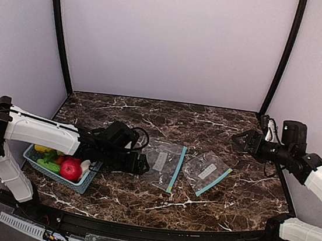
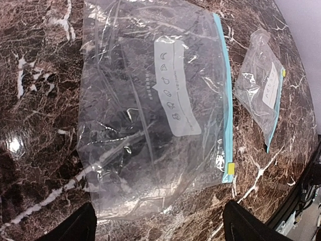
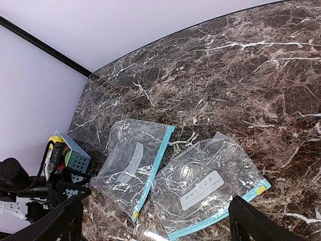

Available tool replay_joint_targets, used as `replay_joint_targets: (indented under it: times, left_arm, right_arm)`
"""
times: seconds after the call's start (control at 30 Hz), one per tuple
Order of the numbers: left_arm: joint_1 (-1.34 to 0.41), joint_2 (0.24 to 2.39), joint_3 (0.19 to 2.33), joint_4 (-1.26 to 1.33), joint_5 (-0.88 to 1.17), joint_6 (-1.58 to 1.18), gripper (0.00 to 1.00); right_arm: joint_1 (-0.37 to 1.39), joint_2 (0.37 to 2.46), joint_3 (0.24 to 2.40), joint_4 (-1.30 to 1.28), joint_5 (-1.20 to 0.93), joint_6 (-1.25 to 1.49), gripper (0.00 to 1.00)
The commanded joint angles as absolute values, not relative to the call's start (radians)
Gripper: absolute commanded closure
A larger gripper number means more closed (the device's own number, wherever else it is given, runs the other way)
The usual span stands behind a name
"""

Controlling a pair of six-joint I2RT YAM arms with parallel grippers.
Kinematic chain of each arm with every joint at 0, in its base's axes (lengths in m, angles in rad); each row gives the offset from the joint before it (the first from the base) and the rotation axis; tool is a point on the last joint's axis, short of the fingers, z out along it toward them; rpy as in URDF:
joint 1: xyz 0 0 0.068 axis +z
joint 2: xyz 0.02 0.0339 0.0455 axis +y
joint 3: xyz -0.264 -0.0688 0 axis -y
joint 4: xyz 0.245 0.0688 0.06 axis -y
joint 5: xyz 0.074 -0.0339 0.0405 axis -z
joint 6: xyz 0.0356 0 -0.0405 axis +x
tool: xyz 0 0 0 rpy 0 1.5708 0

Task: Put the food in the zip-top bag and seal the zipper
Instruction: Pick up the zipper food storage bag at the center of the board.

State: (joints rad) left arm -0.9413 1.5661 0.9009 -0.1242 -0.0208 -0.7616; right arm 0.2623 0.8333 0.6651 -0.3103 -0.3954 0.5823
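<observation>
Dark brown marble-patterned table top (image 1: pixel 208 120), white-veined, walled in by pale panels at the back and both sides.

My white left arm is stretched low and to the right across the near-left part of the table, passing over the basket. Left gripper (image 1: pixel 139 165) sits at the left edge of the larger bag, jaws spread wide, nothing in them. In the left wrist view its fingers (image 2: pixel 80 226) straddle the bag's near edge; whether they touch it I cannot tell.

My right arm is raised at the right edge, right gripper (image 1: pixel 242 141) pointing left above bare marble, jaws fully apart and empty.

Larger clear zip-top bag with a teal zipper strip (image 1: pixel 164 163) lies flat at centre, strip on its right side. Just beside it, apart, a smaller clear zip-top bag with a teal strip (image 1: pixel 206 172). Open marble behind both.

Teal lattice basket (image 1: pixel 85 185) at the near-left edge holds the glossy toy food (image 1: pixel 71 170): red, green, yellow and cream-white pieces.
</observation>
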Motion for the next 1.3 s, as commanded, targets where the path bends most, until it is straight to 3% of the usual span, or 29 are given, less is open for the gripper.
replay_joint_targets:
  times: [0.0,0.37,1.03,1.17,1.27]
  left_arm:
    - [-0.947,1.596,0.922,-0.123,-0.046,-0.792,0.14]
    - [-0.946,1.648,0.915,-0.099,-0.053,-0.804,0.18]
    - [-0.945,1.711,0.940,-0.080,-0.026,-0.796,0.41]
    - [-0.943,1.714,0.944,-0.076,-0.021,-0.786,0.50]
    - [-0.943,1.707,0.958,-0.077,-0.004,-0.765,0.63]
  right_arm:
    - [0.273,0.818,0.648,-0.277,-0.389,0.591,0.01]
    - [0.273,0.819,0.635,-0.276,-0.399,0.591,0.01]
    - [0.273,0.824,0.627,-0.273,-0.416,0.600,0.01]
    - [0.273,0.828,0.627,-0.272,-0.418,0.600,0.01]
    - [0.273,0.830,0.624,-0.268,-0.424,0.600,0.01]
